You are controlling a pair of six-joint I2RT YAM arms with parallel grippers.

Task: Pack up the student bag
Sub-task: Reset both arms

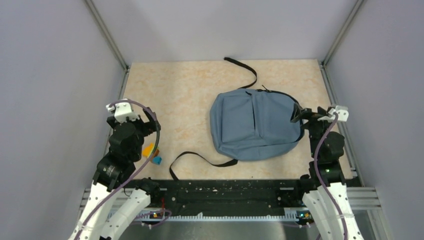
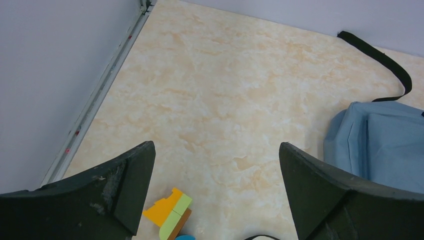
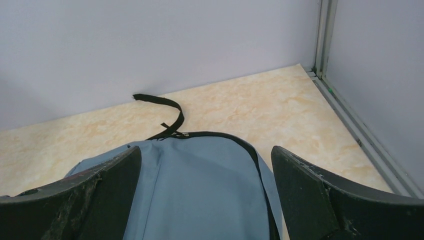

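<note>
The student bag (image 1: 255, 125), blue-grey and the biggest thing here, lies flat on the table right of centre; the right wrist view looks down on its fabric (image 3: 200, 190), and the left wrist view catches its edge (image 2: 385, 150). One black strap (image 1: 200, 159) trails toward the near edge, another (image 1: 247, 70) toward the back. My right gripper (image 1: 300, 114) (image 3: 206, 152) hangs open over the bag's right end, holding nothing. My left gripper (image 1: 151, 124) (image 2: 216, 150) is open above bare table at the left, with nothing between its fingers.
Small toy blocks lie just below the left gripper: an orange, green and brown piece (image 2: 167, 212) (image 1: 148, 149) and a blue one (image 1: 157, 160). Grey walls with metal rails (image 1: 120, 55) close in the left, back and right sides. The arms' mounting rail (image 1: 225, 192) runs along the near edge.
</note>
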